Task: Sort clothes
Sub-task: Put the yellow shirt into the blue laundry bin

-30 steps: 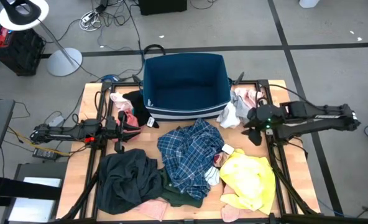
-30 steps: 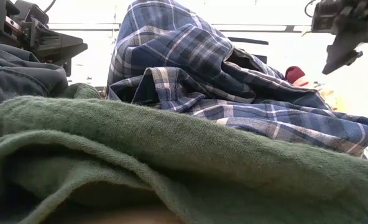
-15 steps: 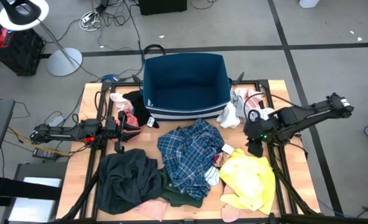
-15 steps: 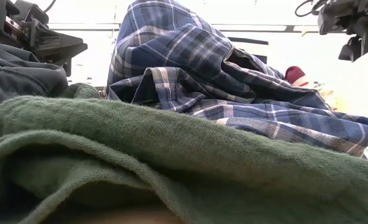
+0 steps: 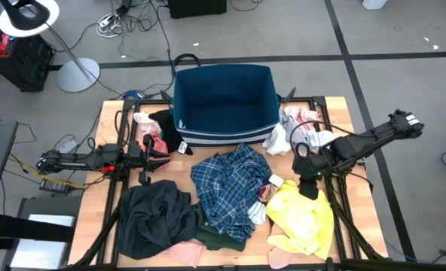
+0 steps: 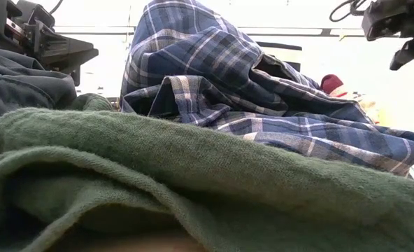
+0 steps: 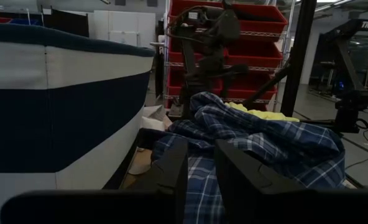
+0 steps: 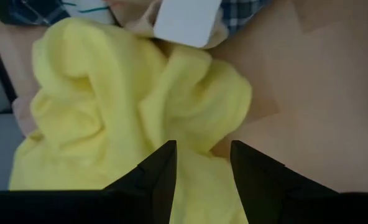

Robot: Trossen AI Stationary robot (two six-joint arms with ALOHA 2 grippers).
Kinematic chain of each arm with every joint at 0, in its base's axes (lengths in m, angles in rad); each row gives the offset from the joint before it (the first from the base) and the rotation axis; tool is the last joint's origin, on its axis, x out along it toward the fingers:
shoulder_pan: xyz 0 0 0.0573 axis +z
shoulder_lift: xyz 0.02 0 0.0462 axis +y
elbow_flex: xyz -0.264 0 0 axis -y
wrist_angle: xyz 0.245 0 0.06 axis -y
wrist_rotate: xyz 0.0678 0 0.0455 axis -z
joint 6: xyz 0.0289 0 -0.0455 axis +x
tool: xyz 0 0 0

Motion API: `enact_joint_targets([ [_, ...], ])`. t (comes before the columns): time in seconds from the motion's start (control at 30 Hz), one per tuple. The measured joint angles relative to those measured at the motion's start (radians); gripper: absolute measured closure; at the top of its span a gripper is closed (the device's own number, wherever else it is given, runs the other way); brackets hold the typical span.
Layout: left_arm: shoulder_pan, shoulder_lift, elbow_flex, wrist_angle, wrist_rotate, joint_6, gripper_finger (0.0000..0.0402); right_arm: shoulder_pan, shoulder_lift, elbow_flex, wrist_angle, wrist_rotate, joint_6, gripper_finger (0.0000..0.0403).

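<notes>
The right gripper [image 5: 308, 186] has moved forward and down from over bare table and now hangs over the yellow piece [image 5: 302, 218], jaws apart with the cloth directly below and between them — nothing gripped; a pick looks imminent. The left gripper [image 5: 143, 156], jaws parted and empty, waits beside the bin [image 5: 224, 137]. A white tag [image 8: 186, 22] lies beyond the fingertips — no writing legible.

Grey floor [image 5: 404, 45], ring lamp [image 5: 29, 16], red shelf bins [image 7: 258, 25]
</notes>
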Motion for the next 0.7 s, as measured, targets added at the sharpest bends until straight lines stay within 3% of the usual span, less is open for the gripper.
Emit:
enact_joint_targets([
  [0.23, 0.0, 0.0, 0.0, 0.0, 0.0, 0.0, 0.0316, 0.07, 0.033, 0.0, 0.047, 0.003, 0.062, 0.025],
  [0.53, 0.0, 0.0, 0.0, 0.0, 0.0, 0.0, 0.0316, 0.104, 0.225, 0.0, 0.069, 0.029, 0.075, 0.0255],
  [0.63, 0.0, 0.0, 0.0, 0.0, 0.0, 0.0, 0.0316, 0.104, 0.265, -0.001, 0.081, 0.018, 0.082, 0.0298],
  [0.7, 0.0, 0.0, 0.0, 0.0, 0.0, 0.0, 0.0316, 0.104, 0.273, -0.001, 0.096, -0.005, 0.082, 0.0357],
])
